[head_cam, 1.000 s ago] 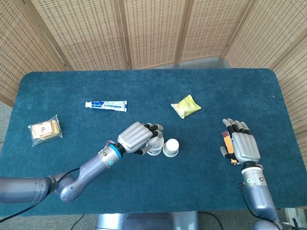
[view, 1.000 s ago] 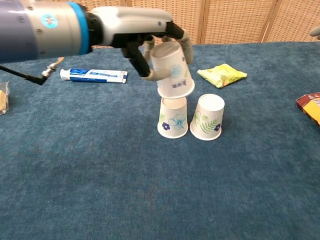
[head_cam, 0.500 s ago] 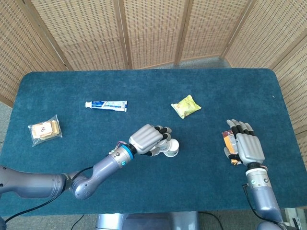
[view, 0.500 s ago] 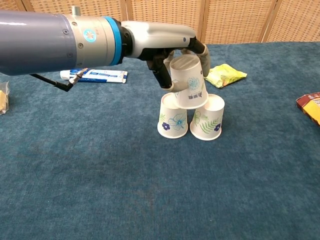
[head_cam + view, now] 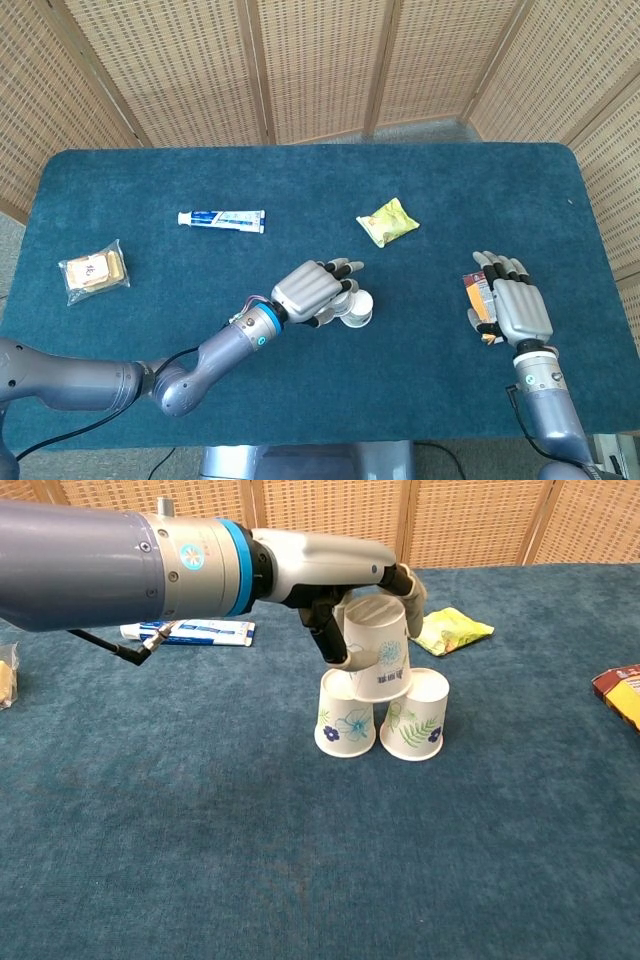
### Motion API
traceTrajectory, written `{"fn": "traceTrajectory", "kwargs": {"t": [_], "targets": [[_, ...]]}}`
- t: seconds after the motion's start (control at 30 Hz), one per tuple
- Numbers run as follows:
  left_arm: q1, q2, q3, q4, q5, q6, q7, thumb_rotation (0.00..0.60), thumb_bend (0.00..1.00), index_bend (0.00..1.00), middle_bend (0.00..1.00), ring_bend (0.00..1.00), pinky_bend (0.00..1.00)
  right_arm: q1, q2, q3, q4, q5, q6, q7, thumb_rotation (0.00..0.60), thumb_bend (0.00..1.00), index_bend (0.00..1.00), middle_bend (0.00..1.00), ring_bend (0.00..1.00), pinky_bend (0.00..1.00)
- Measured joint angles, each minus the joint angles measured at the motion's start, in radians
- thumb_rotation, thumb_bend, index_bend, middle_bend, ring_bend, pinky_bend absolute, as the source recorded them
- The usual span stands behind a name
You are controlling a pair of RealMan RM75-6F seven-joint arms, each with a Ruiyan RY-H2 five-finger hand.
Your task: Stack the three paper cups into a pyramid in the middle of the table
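Two upside-down paper cups stand side by side mid-table, one with a blue flower [image 5: 346,721] and one with green leaves [image 5: 414,721]. A third upside-down cup [image 5: 378,647] sits on top, bridging both. My left hand [image 5: 345,575] reaches in from the left and grips this top cup, thumb on its left side, fingers behind its far side. In the head view the left hand [image 5: 311,292] covers most of the stack, and only one cup bottom [image 5: 359,304] shows. My right hand [image 5: 510,308] hovers open above the table at the right, holding nothing.
A toothpaste tube [image 5: 221,219] lies at the back left, a yellow packet [image 5: 387,221] behind the cups, and a bagged snack [image 5: 93,270] at the far left. An orange-brown packet [image 5: 477,294] lies beside my right hand. The blue table [image 5: 300,180] ends close behind.
My left hand carried the third cup rightward and down, from above the flower cup onto both base cups. Its fingers have spread a little. The right hand barely moved.
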Motion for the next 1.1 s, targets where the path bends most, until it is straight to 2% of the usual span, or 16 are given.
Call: {"fn": "traceTrajectory", "kwargs": {"t": [0.17, 0.43, 0.53, 0.67, 0.8, 1.1], "targets": [[-0.006, -0.001, 0.003, 0.003, 0.0, 0.002, -0.01, 0.6, 0.5, 0.2, 0.01, 0.06, 0.38, -0.002, 0.005, 0.003, 0.001, 0.004, -0.003, 0.002, 0.6, 0.4, 0.0, 0.0, 0.0, 0.0], [-0.015, -0.001, 0.006, 0.007, 0.003, 0.002, -0.025, 0.6, 0.5, 0.16, 0.0, 0.01, 0.35, -0.004, 0.008, 0.006, 0.002, 0.008, -0.009, 0.006, 0.6, 0.4, 0.0, 0.0, 0.0, 0.0], [-0.015, 0.001, 0.008, 0.007, 0.004, 0.004, -0.031, 0.6, 0.5, 0.11, 0.0, 0.0, 0.29, -0.003, 0.008, 0.008, 0.001, 0.012, -0.011, 0.007, 0.6, 0.4, 0.0, 0.0, 0.0, 0.0], [-0.014, 0.007, 0.009, 0.006, 0.01, 0.006, -0.042, 0.6, 0.5, 0.01, 0.0, 0.0, 0.16, -0.003, 0.009, 0.01, 0.0, 0.015, -0.011, 0.007, 0.6, 0.4, 0.0, 0.0, 0.0, 0.0], [-0.011, 0.018, 0.009, 0.0, 0.021, 0.005, -0.057, 0.6, 0.5, 0.0, 0.0, 0.0, 0.01, -0.003, 0.01, 0.011, -0.001, 0.018, -0.012, 0.004, 0.6, 0.4, 0.0, 0.0, 0.0, 0.0], [0.019, 0.093, 0.01, -0.061, 0.075, 0.007, -0.107, 0.596, 0.5, 0.0, 0.0, 0.0, 0.0, 0.001, 0.015, 0.012, 0.013, 0.028, -0.02, -0.004, 0.6, 0.4, 0.0, 0.0, 0.0, 0.0]]}}
